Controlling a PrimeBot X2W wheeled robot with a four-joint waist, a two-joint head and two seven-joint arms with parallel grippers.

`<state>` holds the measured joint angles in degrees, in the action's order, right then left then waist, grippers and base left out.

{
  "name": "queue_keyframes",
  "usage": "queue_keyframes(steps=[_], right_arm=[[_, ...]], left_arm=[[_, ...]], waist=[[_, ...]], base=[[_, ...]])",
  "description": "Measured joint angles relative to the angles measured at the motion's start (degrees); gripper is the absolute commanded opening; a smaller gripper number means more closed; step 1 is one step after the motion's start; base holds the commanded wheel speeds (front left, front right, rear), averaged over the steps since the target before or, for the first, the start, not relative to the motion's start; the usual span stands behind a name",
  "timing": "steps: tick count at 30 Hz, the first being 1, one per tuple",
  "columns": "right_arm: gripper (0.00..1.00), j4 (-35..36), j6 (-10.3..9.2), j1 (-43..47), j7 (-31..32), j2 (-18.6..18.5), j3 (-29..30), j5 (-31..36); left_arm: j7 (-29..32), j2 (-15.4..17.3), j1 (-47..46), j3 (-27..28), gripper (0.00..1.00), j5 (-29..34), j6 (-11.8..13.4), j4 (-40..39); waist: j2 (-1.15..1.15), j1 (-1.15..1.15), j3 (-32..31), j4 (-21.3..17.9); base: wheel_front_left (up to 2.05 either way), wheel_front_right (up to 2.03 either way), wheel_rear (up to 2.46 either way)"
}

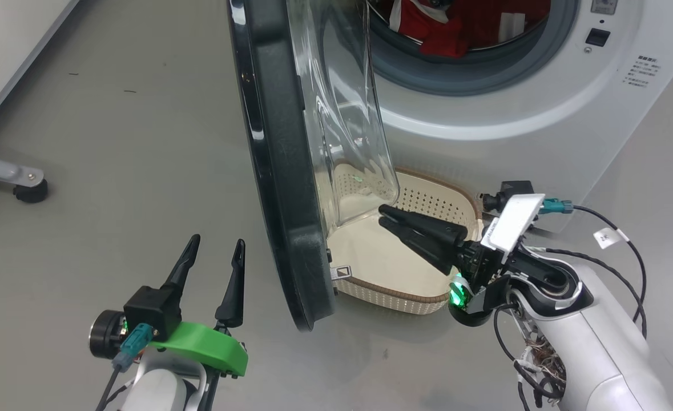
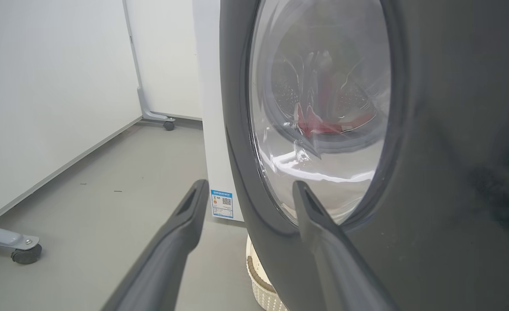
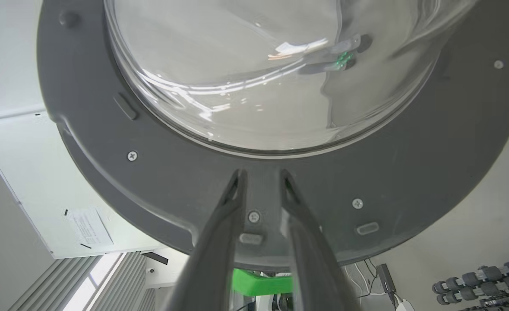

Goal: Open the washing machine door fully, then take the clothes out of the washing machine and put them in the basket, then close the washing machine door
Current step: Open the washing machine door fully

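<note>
The washing machine door (image 1: 282, 171) stands half open, edge-on. The right pincer (image 1: 382, 215), narrowly parted and empty, lies at the door's inner face, nearer; the left pincer (image 1: 217, 240), spread wide and empty, sits outside the door.

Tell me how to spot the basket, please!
Find the big white washing machine. On the floor right in front of it, partly under the open round door, sits the basket. It is the only cream thing there, with little holes in its sides and a brown woven-look rim.
</note>
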<state>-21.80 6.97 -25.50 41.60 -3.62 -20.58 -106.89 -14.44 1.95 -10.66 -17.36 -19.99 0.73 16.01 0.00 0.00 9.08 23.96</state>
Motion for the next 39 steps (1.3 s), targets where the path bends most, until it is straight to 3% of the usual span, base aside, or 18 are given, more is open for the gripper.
queue_keyframes(steps=[12, 20, 37, 39], right_arm=[[1.00, 3.4, 0.00, 7.2, -10.9, -2.2, 5.6, 7.0], [1.00, 6.6, 0.00, 11.9, -21.7, -5.3, 7.7, 17.9], [1.00, 13.9, 0.02, 14.3, -54.8, -15.0, 4.1, 59.1], [1.00, 13.8, 0.02, 14.3, -56.3, -15.3, 3.9, 61.3]], left_arm=[[0.0, 0.0, 0.2, 0.5, 1.00, 0.0, 0.0, 0.1], [0.0, 0.0, 0.2, 0.6, 1.00, 0.0, 0.0, 0.3], [0.0, 0.0, 0.4, 0.9, 1.00, 0.2, 0.0, 1.1], [0.0, 0.0, 0.4, 0.9, 1.00, 0.2, 0.0, 1.1]], waist=[[0.00, 0.00, -0.1, -1.0], [0.00, 0.00, -0.2, -1.7], [0.00, 0.00, -1.0, -2.8], [0.00, 0.00, -1.0, -2.9]], base=[[0.00, 0.00, 0.00], [0.00, 0.00, 0.00], [0.00, 0.00, 0.00], [0.00, 0.00, 0.00]])
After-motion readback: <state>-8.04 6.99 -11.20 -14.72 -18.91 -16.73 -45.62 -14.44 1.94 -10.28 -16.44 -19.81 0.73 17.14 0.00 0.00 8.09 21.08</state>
